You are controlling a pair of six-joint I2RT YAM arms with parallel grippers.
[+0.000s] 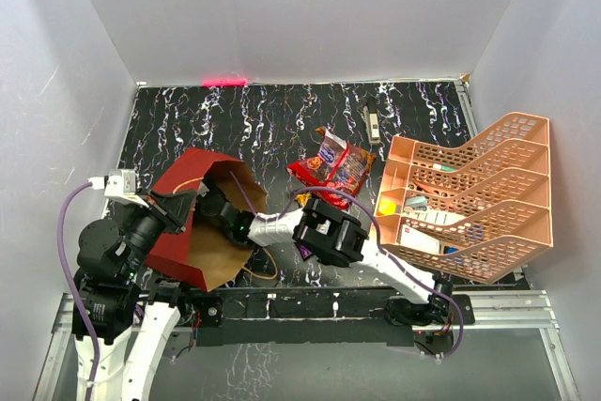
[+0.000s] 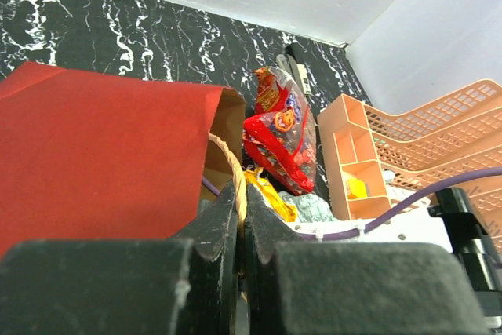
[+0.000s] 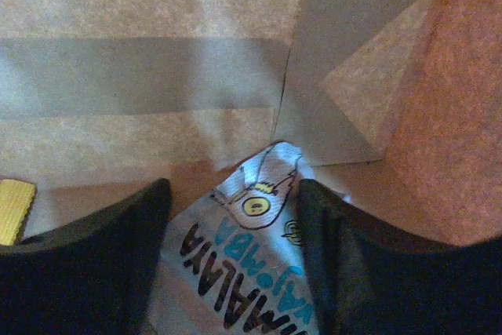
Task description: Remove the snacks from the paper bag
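Observation:
The red paper bag (image 1: 188, 232) lies on its side at the left, its brown inside open toward the right. My left gripper (image 1: 184, 204) is shut on the bag's tan cord handle (image 2: 234, 182) at the mouth. My right gripper (image 1: 223, 211) reaches inside the bag. In the right wrist view its fingers (image 3: 235, 229) are open on either side of a white packet (image 3: 251, 272) with blue and black lettering, lying on the kraft floor. A red chip bag lies on the table outside the bag, and shows in the left wrist view (image 2: 282, 135) beside a yellow packet (image 2: 271, 194).
A peach lattice tiered tray (image 1: 488, 152) holding boxes stands at the right. A slim black-and-cream tool (image 1: 372, 119) lies at the back. A yellow edge (image 3: 14, 208) shows at the left inside the bag. White walls surround the black marbled table (image 1: 263, 119).

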